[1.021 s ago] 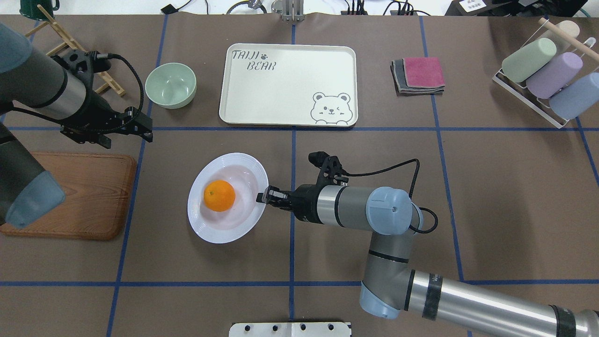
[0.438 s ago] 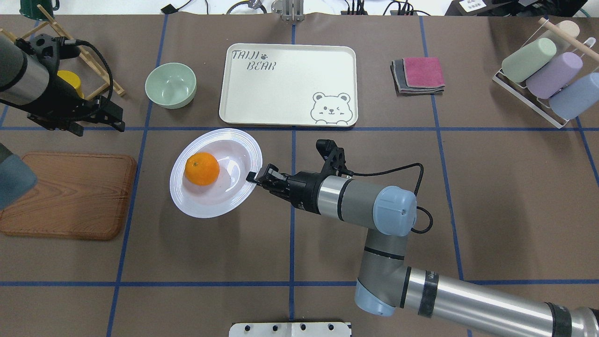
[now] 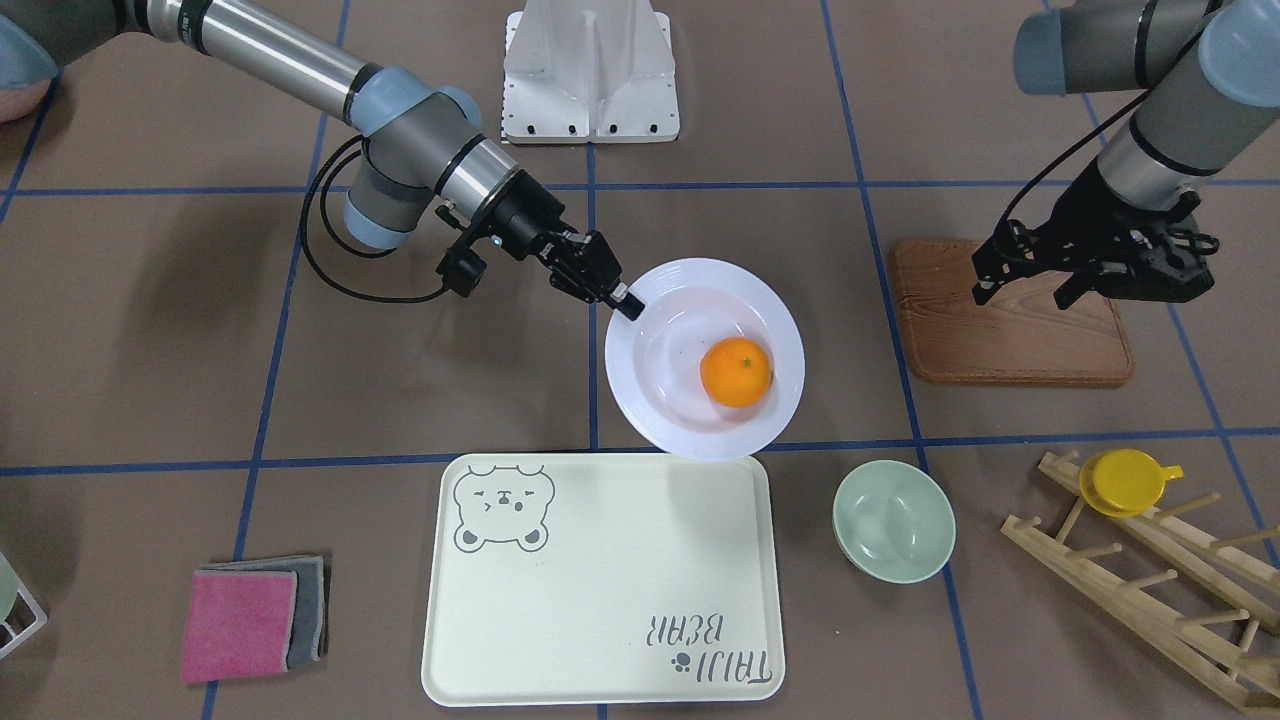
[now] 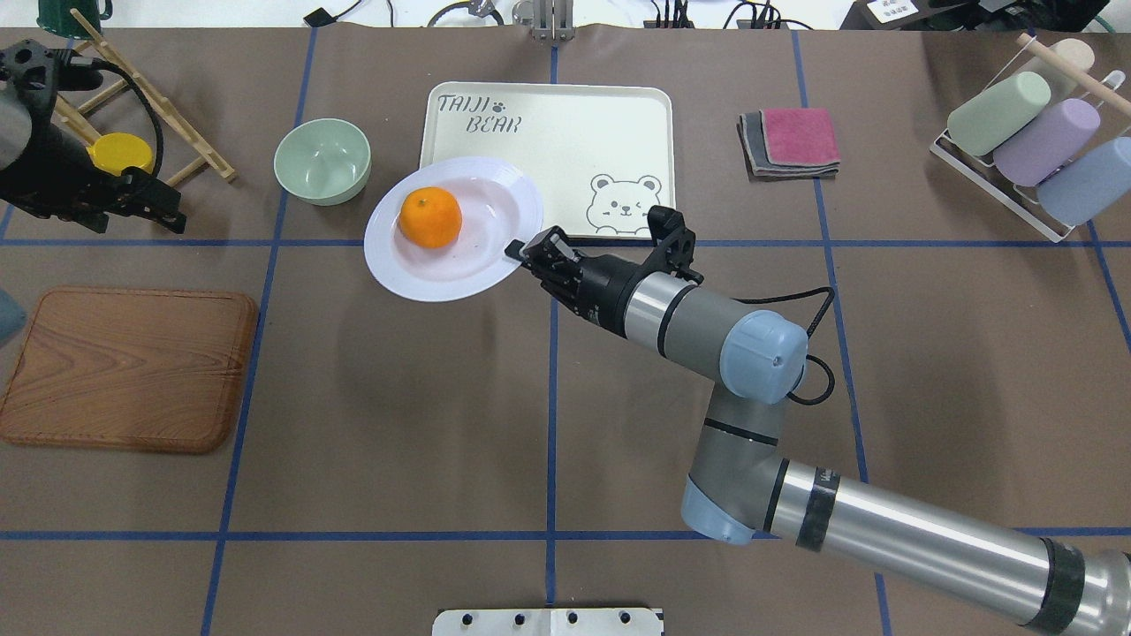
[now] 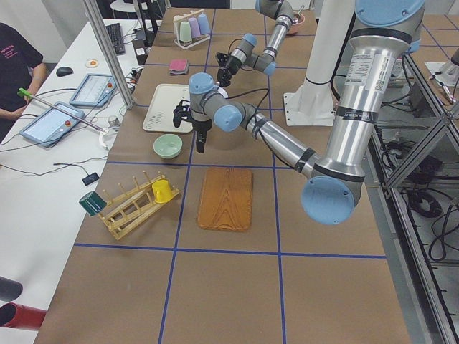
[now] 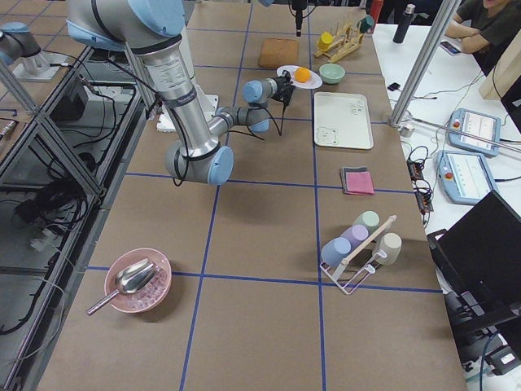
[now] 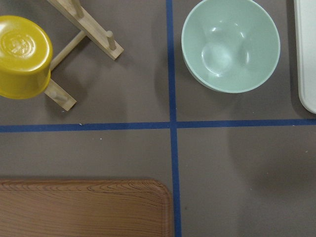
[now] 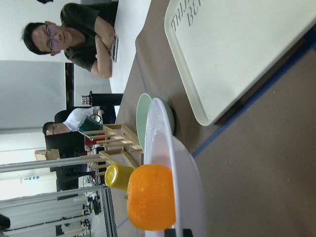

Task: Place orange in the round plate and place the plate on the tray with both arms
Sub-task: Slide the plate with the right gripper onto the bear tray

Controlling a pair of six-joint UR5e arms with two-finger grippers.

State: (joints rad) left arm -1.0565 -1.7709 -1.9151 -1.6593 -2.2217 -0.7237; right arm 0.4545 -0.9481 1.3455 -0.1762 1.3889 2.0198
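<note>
The orange lies in the round white plate. My right gripper is shut on the plate's right rim and holds it off the table, tilted slightly. The plate overlaps the near-left corner of the cream bear tray. In the front-facing view the orange sits right of the plate's centre, and the right gripper pinches the upper-left rim. The right wrist view shows the orange close up. My left gripper hangs open and empty at the far left, well away from the plate.
A green bowl stands just left of the tray and plate. A wooden board lies at the near left, and a wooden rack with a yellow cup at the far left. Folded cloths and a cup rack are at the right.
My right gripper has lifted the plate with the orange and carried it away from me to the tray's near-left corner. The left arm has drawn back to the left.
</note>
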